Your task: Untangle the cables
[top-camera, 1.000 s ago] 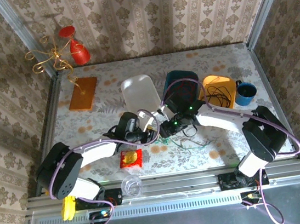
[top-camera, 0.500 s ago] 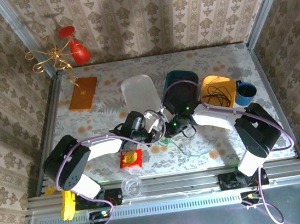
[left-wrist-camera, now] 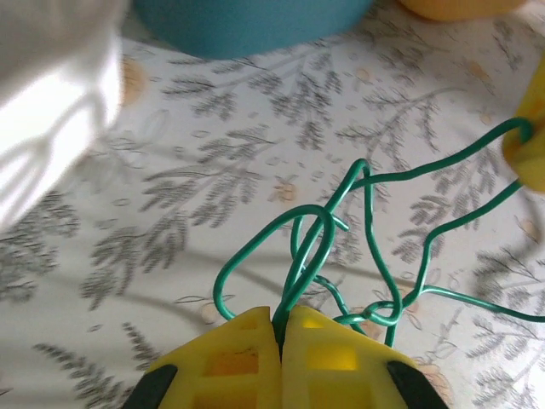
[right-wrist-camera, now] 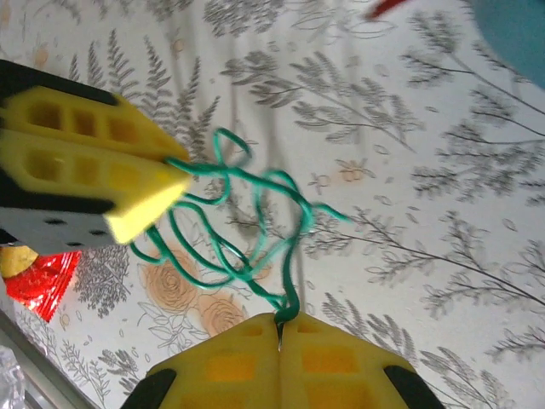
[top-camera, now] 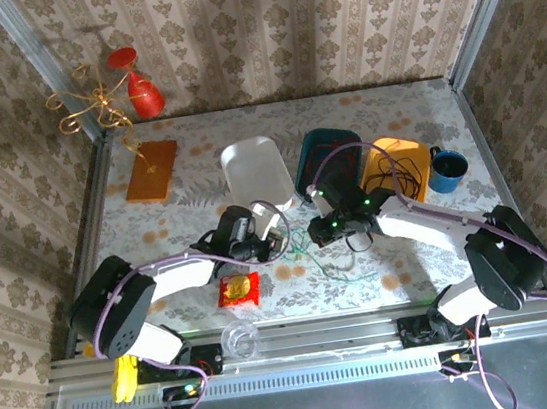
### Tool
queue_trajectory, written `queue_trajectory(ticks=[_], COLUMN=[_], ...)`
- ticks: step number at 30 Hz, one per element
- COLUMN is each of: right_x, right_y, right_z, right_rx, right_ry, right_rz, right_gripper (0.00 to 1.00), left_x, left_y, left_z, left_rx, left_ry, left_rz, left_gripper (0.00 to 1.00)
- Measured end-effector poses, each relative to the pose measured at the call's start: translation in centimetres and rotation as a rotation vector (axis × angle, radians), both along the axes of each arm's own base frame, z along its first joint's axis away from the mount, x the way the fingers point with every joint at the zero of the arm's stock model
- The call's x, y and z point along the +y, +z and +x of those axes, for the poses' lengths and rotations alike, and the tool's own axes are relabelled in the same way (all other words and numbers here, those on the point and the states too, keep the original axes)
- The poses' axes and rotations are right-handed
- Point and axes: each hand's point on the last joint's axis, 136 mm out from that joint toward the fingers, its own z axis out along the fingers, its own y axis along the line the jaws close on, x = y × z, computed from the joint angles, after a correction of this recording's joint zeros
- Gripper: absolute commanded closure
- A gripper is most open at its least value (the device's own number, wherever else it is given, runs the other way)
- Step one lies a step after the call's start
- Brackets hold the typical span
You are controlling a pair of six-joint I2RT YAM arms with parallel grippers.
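Note:
A thin green cable [left-wrist-camera: 341,226] lies in a loose tangle of loops on the flowered tablecloth, seen in the top view as a faint green cable [top-camera: 335,269] at mid-table. My left gripper [left-wrist-camera: 281,322] is shut on a doubled strand of it, the yellow fingers pressed together. My right gripper [right-wrist-camera: 281,324] is shut on another strand of the same tangle, facing the left gripper [right-wrist-camera: 174,183]. From above, the left gripper [top-camera: 284,241] and right gripper [top-camera: 310,235] sit close together. A black cable [top-camera: 403,173] lies coiled in the orange bowl [top-camera: 385,152].
Behind the grippers stand a white tray [top-camera: 253,165], a teal container [top-camera: 325,147] and a blue mug [top-camera: 447,169]. A red snack packet [top-camera: 238,290] lies near the front, a clear cup [top-camera: 239,338] at the table edge, an orange board [top-camera: 151,170] at back left.
Both grippers have closed onto the green cable. The right arm has swung its elbow out to the right and drawn its gripper slightly away from the left one.

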Motion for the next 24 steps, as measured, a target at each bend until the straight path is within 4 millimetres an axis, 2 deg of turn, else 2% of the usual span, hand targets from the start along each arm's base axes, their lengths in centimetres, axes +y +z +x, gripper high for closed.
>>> queue_trajectory(ticks=[3, 7, 11, 18, 24], right_x=[-1.7, -4.8, -6.9, -9.2, -12.9], right_y=[-0.1, 0.2, 1.0, 1.9, 2.2], right_z=[0.6, 1.0, 1.1, 0.5, -0.7], right_rx=[-0.002, -0.025, -0.057, -0.108, -0.142], right_ry=[-0.078, -0.196, -0.289, -0.383, -0.521], right_rz=[0.022, 0.012, 0.012, 0.017, -0.022], right_gripper=[0.94, 0.96, 0.96, 0.97, 0.98], left_x=[1.0, 2.7, 2.9, 3.1, 3.9], left_y=[0.3, -0.3, -0.2, -0.1, -0.2], left_z=[0.8, 1.6, 2.0, 2.5, 3.1], left_rx=[-0.024, -0.033, -0.04, -0.052, -0.074], left_ry=[0.06, 0.139, 0.17, 0.198, 0.242], left_rz=[-0.006, 0.018, 0.018, 0.02, 0.049], left_gripper=[1.0, 1.0, 1.0, 1.0, 1.0])
